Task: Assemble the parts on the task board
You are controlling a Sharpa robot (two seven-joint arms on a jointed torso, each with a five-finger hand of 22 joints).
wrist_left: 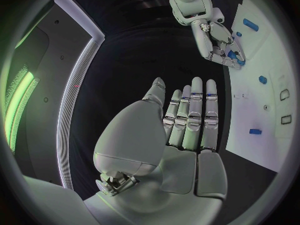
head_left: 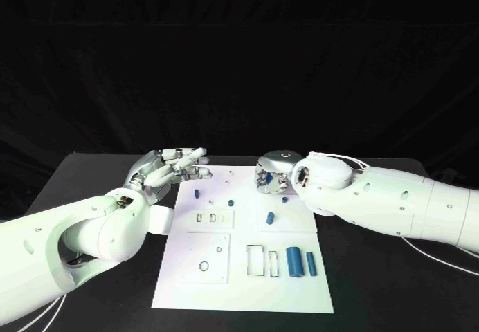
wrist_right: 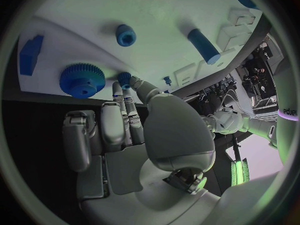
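The task board [head_left: 244, 283] is white and lies on a black tabletop [head_left: 90, 173]. The parts on it are blue: a thick cylinder [head_left: 295, 261] and a thinner rod [head_left: 311, 263] side by side, a small peg [head_left: 269, 218], and a toothed gear [wrist_right: 82, 79] in a deeper blue. Both arms are white; the left robot hand [head_left: 169, 166] and the right robot hand [head_left: 273, 174] are silver.
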